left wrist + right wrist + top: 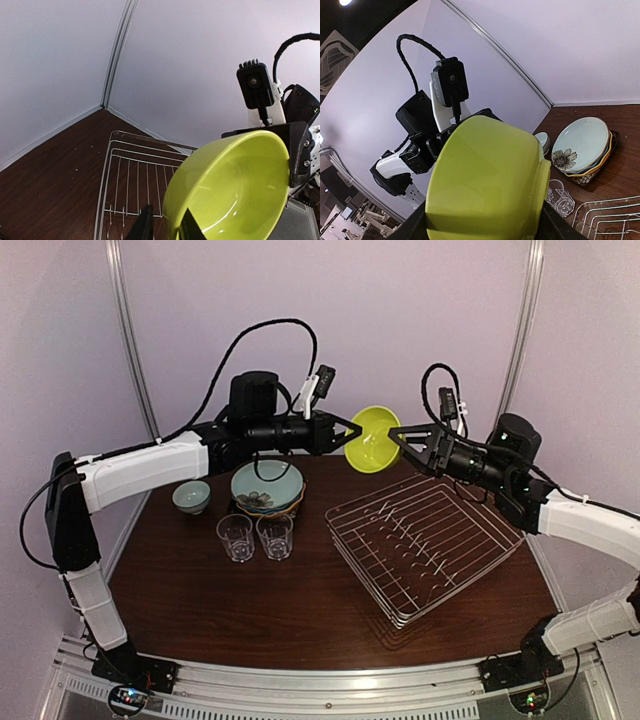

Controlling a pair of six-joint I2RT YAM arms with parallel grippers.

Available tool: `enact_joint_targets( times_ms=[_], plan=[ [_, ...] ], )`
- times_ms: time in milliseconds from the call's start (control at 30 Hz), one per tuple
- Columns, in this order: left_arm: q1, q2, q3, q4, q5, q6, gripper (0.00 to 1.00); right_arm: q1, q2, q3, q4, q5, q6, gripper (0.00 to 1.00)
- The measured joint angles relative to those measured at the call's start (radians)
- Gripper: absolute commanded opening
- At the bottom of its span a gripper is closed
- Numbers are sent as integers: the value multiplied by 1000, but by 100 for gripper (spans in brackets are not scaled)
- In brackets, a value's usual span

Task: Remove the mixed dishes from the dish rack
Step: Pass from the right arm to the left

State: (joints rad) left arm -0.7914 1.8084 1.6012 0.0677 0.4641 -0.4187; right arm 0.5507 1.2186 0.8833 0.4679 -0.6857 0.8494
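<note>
Brown table (300, 610), lilac walls. Bowl (372, 440) in mid-air, far centre. Right gripper (394, 436) clamps it. Left gripper (354, 430) pinches its rim, jaws narrow. Rack (430, 540) near right.

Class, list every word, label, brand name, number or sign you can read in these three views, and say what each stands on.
None can be read.
The yellow-green bowl, stacked plates, two clear glasses and dish rack carry no lettering, only patterns on the plates.
The dark panel at the upper left of the right wrist view: pale shapes, too blurred to read.
</note>
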Motion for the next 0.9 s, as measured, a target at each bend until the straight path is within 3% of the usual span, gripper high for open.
enact_joint_targets(
  times_ms=[133,233,500,900],
  plan=[
    [-3,0,14,-6,-5,-8,0,0,0,0,1,14,-3,54],
    [-8,2,24,-33,-32,0,0,4,3,-2,-4,40,-4,60],
    [-3,12,49,-96,-42,-12,0,6,4,-3,-14,55,-17,99],
    [132,2,50,-185,-46,-71,0,2,-48,29,-248,150,-163,100]
  ],
)
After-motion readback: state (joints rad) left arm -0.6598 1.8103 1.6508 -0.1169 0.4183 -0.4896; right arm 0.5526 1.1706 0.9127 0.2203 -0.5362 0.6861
